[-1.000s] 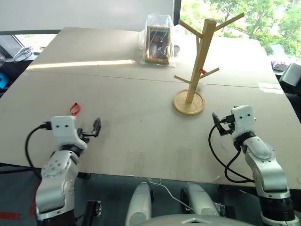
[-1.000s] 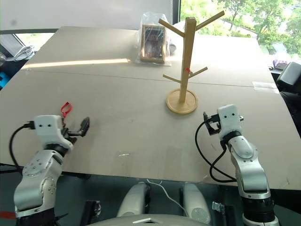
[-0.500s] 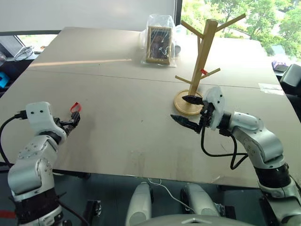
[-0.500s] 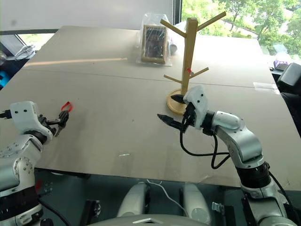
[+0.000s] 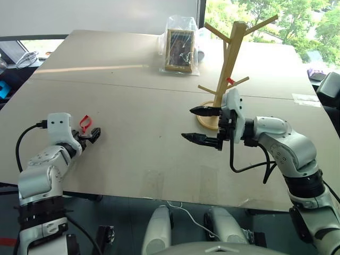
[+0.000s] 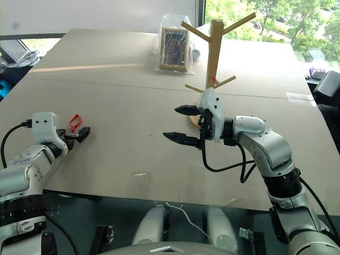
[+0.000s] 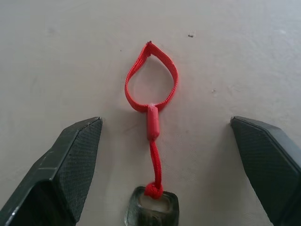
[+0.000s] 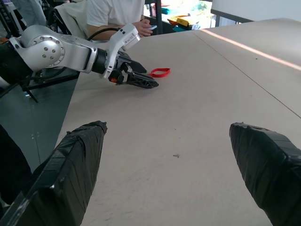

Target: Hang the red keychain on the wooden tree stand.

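Note:
The red keychain, a thin strap loop with a short cord and a dark tab, lies flat on the table near its left front edge. My left gripper is open low over the table, and the keychain's cord lies between its fingers without touching them. The wooden tree stand stands upright at mid-right on its round base, with a tiny red bit on a lower peg. My right gripper is open and empty, held above the table just left of the stand's base and pointing left.
A plastic-wrapped picture frame stands at the back, left of the stand. A person in a white shirt sits beyond the table's left side. A seam runs across the tabletop.
My right gripper swung up and to the left, from the table's right front to in front of the stand's base. My left gripper moved out and down to straddle the keychain.

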Robot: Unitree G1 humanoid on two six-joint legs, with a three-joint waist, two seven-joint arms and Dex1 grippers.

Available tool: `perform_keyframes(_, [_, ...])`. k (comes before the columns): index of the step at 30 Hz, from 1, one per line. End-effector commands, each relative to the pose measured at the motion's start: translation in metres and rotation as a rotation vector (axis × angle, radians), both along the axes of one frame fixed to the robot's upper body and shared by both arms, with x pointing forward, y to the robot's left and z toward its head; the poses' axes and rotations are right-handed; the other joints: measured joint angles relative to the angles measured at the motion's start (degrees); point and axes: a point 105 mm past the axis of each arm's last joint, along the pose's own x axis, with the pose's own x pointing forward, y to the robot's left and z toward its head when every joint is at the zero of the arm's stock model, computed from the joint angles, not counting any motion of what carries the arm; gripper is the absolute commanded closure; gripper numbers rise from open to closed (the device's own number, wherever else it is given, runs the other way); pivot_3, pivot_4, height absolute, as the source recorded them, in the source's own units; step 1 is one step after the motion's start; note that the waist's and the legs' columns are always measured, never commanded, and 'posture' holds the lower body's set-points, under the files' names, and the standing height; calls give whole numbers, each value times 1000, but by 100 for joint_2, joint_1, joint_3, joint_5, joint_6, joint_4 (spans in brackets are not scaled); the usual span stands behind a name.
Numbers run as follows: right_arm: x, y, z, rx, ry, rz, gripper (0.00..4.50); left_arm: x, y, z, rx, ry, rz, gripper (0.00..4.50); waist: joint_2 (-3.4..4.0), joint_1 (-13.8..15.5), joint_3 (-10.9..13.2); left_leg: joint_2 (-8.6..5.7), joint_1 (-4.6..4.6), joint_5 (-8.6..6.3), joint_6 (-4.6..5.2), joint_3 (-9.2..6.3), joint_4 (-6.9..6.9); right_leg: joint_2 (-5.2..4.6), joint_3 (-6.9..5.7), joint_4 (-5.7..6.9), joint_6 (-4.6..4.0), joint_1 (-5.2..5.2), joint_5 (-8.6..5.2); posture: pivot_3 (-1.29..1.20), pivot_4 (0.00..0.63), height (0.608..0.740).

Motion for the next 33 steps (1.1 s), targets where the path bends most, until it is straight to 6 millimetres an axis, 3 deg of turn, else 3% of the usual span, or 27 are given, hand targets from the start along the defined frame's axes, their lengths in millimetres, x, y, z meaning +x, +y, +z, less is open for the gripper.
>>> perform_keyframes(1, [-5,1,12,16,-44,15,0,2,5,5,28,-9,7,506,0,0,0,0,0,0,0,0,0,0,0,0,0,0,0,0,150,740])
perform_keyframes(3, [-4,0,13,13,-49,6,0,2,4,3,19,-6,3,1079,0,-1,0,0,0,0,0,0,0,0,0,0,0,0,0,0,150,740])
perform_keyframes(9, [-2,-1,14,14,-57,-11,0,1,3,0,3,2,10,3844,1,-23,0,0,3,0,0,0,0,1,0,4,0,0,0,0,150,740])
perform_keyframes(11, [-2,-1,14,14,-57,-13,0,0,4,-1,-4,5,17,4451,0,-15,0,0,2,0,0,0,0,0,0,3,0,0,0,0,150,740])
perform_keyframes(27, [-4,-2,12,19,-46,-26,0,-14,5,1,-3,11,44,4451,1,-24,0,0,3,0,0,1,0,0,2,2,0,0,0,0,150,740])
perform_keyframes(30, [-4,-2,12,20,-45,-28,0,-14,3,4,-1,3,41,3411,1,-24,0,0,2,0,0,2,0,0,2,2,0,0,0,0,150,740])
perform_keyframes(33, [-3,-3,12,20,-46,-35,0,-16,4,2,-5,24,51,1930,1,-21,0,0,2,0,0,1,0,0,2,2,0,0,0,0,150,740])
